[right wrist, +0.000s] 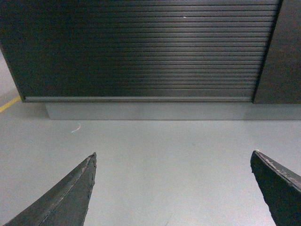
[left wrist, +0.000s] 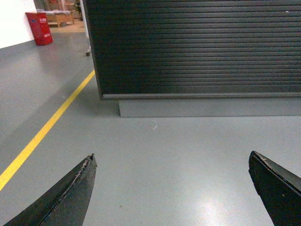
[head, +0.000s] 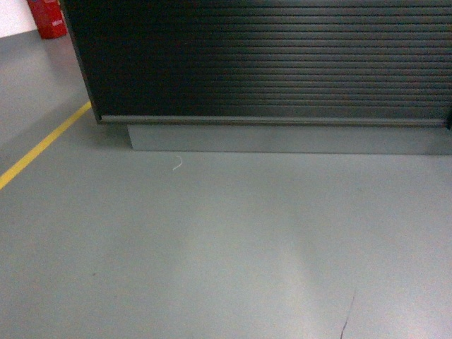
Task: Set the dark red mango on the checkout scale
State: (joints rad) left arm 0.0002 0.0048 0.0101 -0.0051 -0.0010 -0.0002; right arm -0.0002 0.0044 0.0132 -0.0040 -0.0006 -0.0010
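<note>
Left gripper (left wrist: 171, 186) spread wide, nothing between its fingers; right gripper (right wrist: 173, 186) likewise, both over grey floor (head: 226, 247). Checkout (head: 268, 63) ribbed front fills upper frame. Mango, scale: not visible. Yellow line (head: 42, 145) left.

Grey floor (head: 226, 247) (yellow line (head: 42, 145)) bears the checkout (head: 268, 63).

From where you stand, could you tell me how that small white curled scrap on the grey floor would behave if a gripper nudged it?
The small white curled scrap looks thin and wispy, so probably light and floppy. On the smooth, glossy grey floor it would likely slide or flutter away rather than be pinched.
</note>
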